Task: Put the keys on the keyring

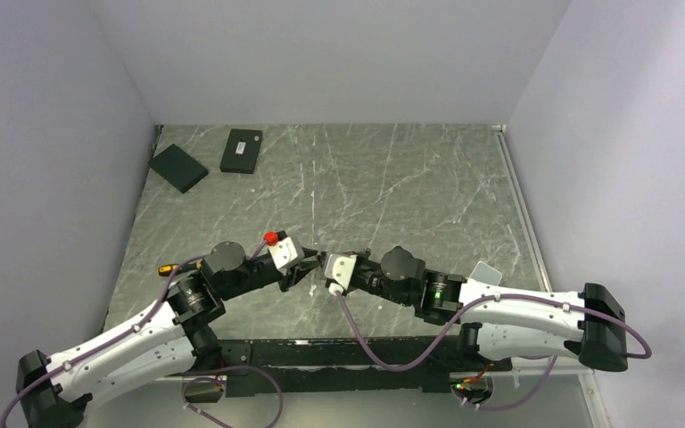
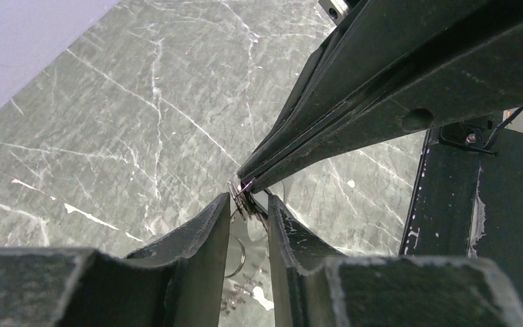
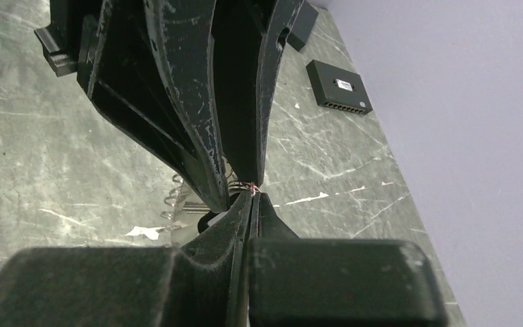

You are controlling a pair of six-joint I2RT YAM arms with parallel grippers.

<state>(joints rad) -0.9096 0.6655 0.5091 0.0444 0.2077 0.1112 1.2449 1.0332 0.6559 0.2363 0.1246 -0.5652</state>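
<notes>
- L hand (image 1: pixel 306 264) & R hand (image 1: pixel 326 267) meet tip to tip over the mid tabletop (image 1: pixel 392 187).
- Keyring (image 2: pixel 243 255): seems held up off the tabletop. Wire sits at the L fingertips, loop hangs down betw. the L fingers.
- L hand: fingers partway apart w/ metal betw. the tips. Clamped or loose, can't tell.
- R hand: fingers pressed together, tips touching the ring wire. Whether the wire is pinched, can't tell.
- Keys (image 3: pixel 185 206): a few small grey bits hang beside the ring coils, blurred, no count poss.
- Progress, my guess: mid-threading, some keys prob. already on. Left to do: seat the current key, then check for strays.
</notes>
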